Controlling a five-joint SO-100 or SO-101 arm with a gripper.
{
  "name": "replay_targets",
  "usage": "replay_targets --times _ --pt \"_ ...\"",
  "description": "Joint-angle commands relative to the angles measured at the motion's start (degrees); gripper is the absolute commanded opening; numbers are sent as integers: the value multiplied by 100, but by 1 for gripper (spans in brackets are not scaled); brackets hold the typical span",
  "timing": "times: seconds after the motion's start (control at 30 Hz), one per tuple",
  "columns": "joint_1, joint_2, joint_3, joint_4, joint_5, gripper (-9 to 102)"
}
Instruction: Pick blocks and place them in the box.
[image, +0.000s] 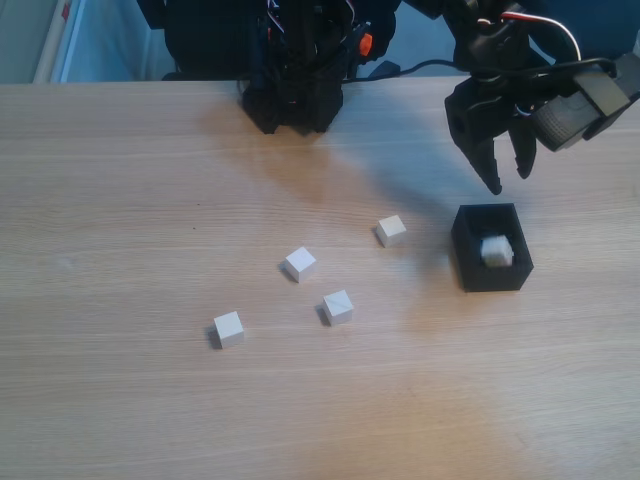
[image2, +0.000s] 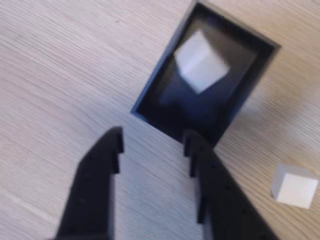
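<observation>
The black box stands at the right of the table in the fixed view, with one white block lying inside it. My gripper hangs open just above and behind the box, nothing between its fingers. Several more white blocks lie loose on the wood: one just left of the box, one mid-table, one below it, one farthest left. In the wrist view the box holds the block beyond my open gripper, and another block sits at the right.
The arm's black base with cables stands at the table's back edge. Pale wood tabletop stretches to the left and front of the blocks.
</observation>
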Motion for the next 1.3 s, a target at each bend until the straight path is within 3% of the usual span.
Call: replay_targets --times 0.0,0.2,0.47,0.57,0.83,1.27 --pt "176 88 -325 -79 0 11" --pt "659 817 9 527 -53 0" --pt "1345 2435 1775 1160 -105 0" --pt "1521 2689 2373 888 -35 1" --pt "1758 2646 3067 -255 246 17" --pt "1688 2584 3990 -1239 18 19"
